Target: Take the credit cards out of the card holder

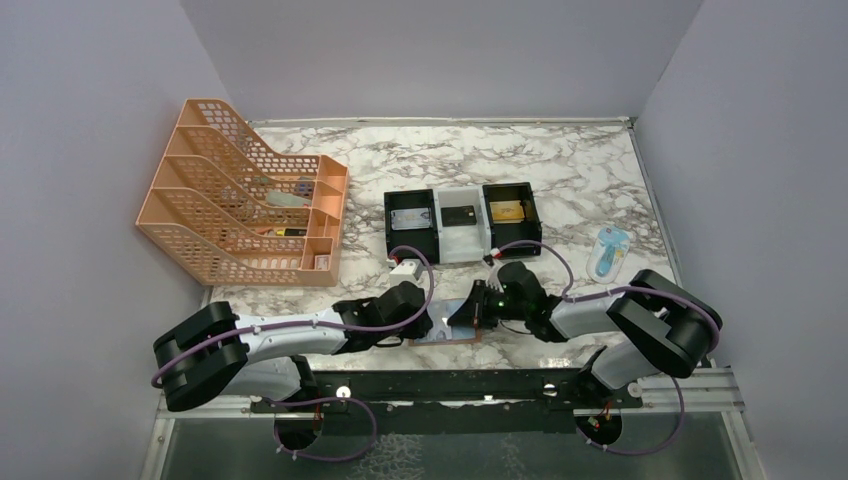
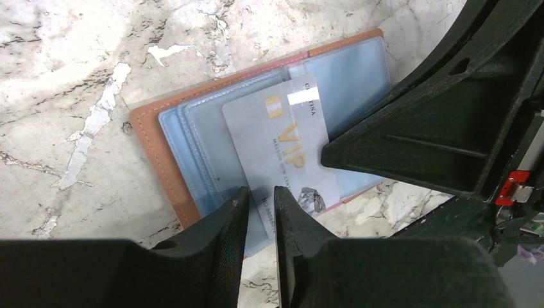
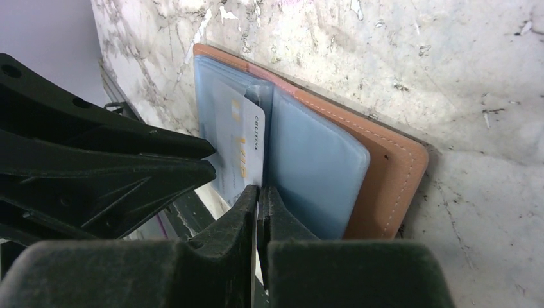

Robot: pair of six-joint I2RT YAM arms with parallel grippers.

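the card holder lies open between my grippers with the silver card half out, so my left gripper has a thin gap over the card's edge to pinch it, while my right gripper, squeezed shut, seems to pinch the card's side edge.

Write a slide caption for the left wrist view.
Left gripper straddles the silver card, half out of the open wallet; right gripper pinches its side edge.
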